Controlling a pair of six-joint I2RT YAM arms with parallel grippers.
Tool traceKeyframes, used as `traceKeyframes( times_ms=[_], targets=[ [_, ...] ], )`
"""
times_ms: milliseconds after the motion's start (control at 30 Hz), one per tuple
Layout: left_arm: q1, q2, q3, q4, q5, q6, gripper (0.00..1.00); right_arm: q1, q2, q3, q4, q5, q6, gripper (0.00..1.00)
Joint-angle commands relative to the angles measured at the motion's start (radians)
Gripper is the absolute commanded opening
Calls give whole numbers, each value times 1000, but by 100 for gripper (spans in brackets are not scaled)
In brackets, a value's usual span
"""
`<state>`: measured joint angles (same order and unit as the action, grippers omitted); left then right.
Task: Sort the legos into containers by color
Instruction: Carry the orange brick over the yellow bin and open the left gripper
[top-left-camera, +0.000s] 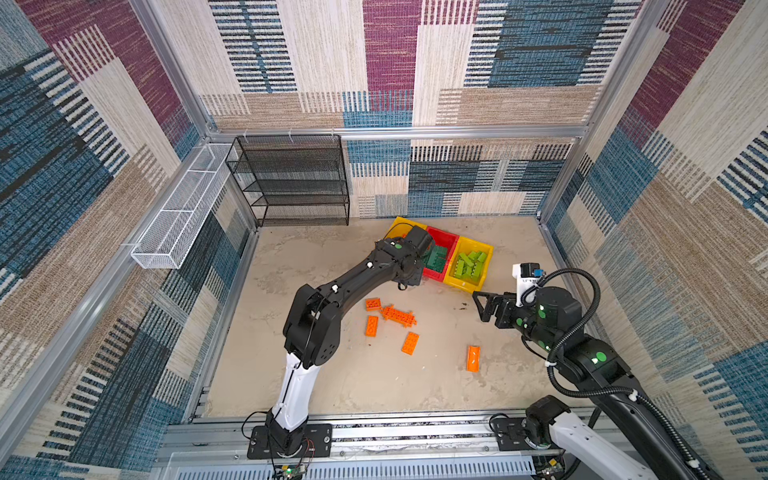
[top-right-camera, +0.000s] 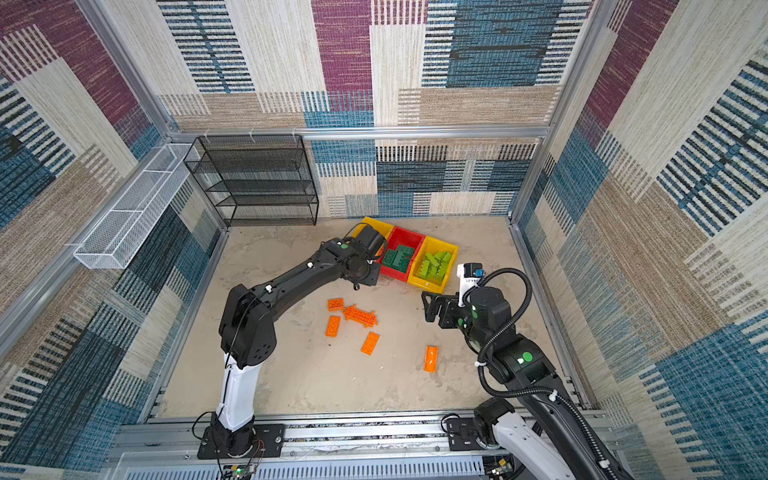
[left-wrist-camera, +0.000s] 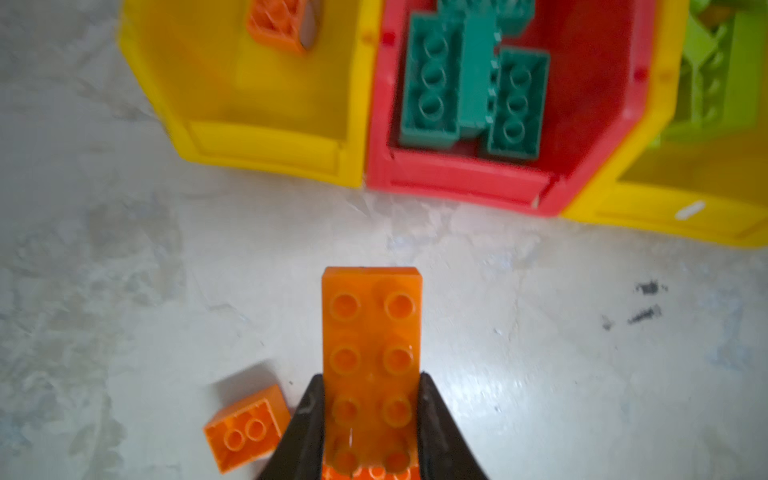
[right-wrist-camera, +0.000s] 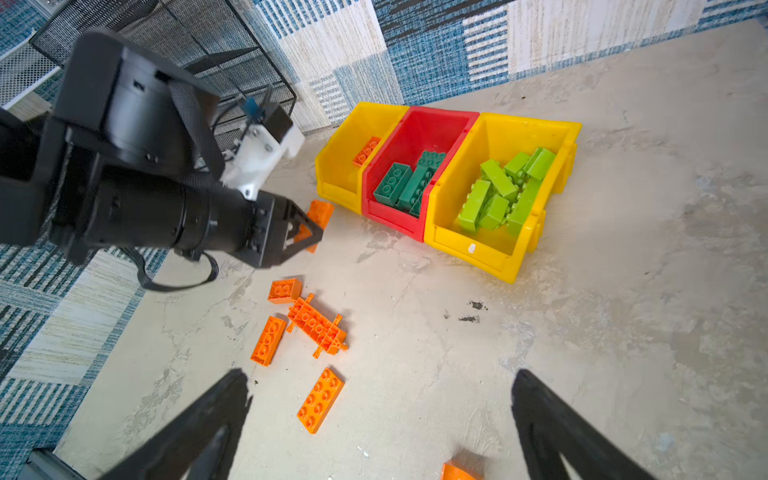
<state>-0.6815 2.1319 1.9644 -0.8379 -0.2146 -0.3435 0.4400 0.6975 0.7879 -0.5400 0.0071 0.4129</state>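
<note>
Left gripper (left-wrist-camera: 370, 378) is on it: fingers (left-wrist-camera: 307, 415) clamped on the long sides of the held orange brick (left-wrist-camera: 372, 328), studs up toward the wrist camera, and most of its length pokes out past the tips. From the right wrist view, that brick (right-wrist-camera: 322, 212) sits just in front of the containers, close to the front lip of the end yellow bin (right-wrist-camera: 336, 174) but not inside it.

That bin already has a lone orange brick (right-wrist-camera: 366, 150) lying against its inner wall. Next door, the red bin (right-wrist-camera: 415, 124) holds the dark green bricks (right-wrist-camera: 399, 187), piled together. At the other end, the second yellow bin (right-wrist-camera: 498, 253) is stacked with the lime green bricks (right-wrist-camera: 498, 191), jumbled at all angles.

Out on the tabletop (top-left-camera: 374, 386), five orange pieces lie loose. The small square brick (right-wrist-camera: 284, 289) is near the left arm's fingers. Just beside it is the long orange piece (right-wrist-camera: 318, 326), lying underside up. A flat brick (right-wrist-camera: 269, 340) lies alongside that, studs up. Another flat brick (right-wrist-camera: 320, 400) sits a little apart toward the front. The side-lying brick (top-left-camera: 473, 358) is off on its own, well apart from the rest, toward the right arm.

Right gripper (right-wrist-camera: 380, 374) hangs over the tabletop with its fingers (right-wrist-camera: 216, 415) spread wide, nothing between them. In both top views it sits in front of the lime bin, apart from every brick.
</note>
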Motion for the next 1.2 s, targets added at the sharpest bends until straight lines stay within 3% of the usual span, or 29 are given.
traceKeyframes(
  times_ms=[0,133,267,400,433,500,533,633,733,1000,1167],
  targets=[
    [49,77,159,-26,-22,83,16,1,26,17,71,-11,-13,100],
    [105,260,465,-87,8,125,17,1,59,22,84,3,-19,100],
    [142,433,724,-103,48,145,28,2,84,29,89,26,-24,100],
    [169,470,696,20,97,132,43,2,98,39,88,52,-28,100],
    [171,466,670,51,99,127,51,1,102,42,85,57,-29,100],
    [173,462,642,86,102,129,78,2,111,50,78,62,-29,100],
    [173,459,639,90,109,129,85,2,115,52,77,60,-29,100],
    [169,420,607,95,143,123,90,1,117,54,78,56,-24,100],
    [159,295,460,126,146,111,90,1,108,50,83,46,-18,100],
    [114,-250,-318,295,41,-3,90,2,44,8,78,-1,13,100],
    [102,-434,-666,333,48,-110,90,3,12,-23,70,-23,13,99]
  ],
)
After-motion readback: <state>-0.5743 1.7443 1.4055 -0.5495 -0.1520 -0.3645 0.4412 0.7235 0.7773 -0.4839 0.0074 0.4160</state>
